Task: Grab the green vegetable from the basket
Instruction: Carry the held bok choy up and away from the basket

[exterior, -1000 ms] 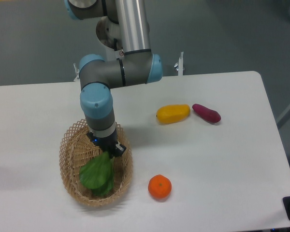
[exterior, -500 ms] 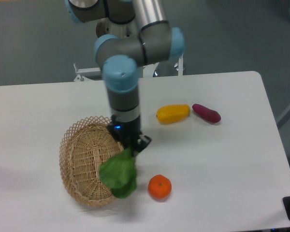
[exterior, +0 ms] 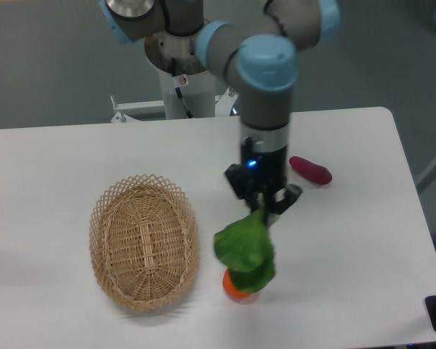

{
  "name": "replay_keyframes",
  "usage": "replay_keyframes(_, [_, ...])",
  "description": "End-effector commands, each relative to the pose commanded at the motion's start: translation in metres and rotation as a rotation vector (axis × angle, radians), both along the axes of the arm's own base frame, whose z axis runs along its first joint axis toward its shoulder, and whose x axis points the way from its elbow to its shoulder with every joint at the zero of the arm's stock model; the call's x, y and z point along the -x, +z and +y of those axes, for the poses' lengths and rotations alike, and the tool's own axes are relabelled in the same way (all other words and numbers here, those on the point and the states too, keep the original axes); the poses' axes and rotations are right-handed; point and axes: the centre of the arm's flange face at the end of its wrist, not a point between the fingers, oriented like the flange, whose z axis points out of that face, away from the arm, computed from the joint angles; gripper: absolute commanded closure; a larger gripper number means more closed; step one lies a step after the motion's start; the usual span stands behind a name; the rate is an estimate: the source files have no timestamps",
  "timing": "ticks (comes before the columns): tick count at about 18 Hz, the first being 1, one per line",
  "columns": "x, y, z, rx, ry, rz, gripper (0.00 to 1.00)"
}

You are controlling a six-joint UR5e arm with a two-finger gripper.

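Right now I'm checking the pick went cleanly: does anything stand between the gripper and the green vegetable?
No. The gripper is shut on the green vegetable, which hangs outside the basket, in front of the orange fruit.

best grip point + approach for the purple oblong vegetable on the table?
Grip the purple oblong vegetable across its narrow middle, coming straight down from above: it lies flat on the white table, long axis angled, sides exposed. The gripper is shut on the leafy green vegetable.
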Motion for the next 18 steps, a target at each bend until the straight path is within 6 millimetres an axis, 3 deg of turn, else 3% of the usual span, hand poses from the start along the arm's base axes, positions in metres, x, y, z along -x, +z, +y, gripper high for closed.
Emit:
replay_keyframes(8, [0.032, -0.002, -0.034, 0.035, -0.04, 0.013, 0.68])
replay_keyframes(18, [0.039, 0.006, -0.034, 0.026, -0.034, 0.029, 0.69])
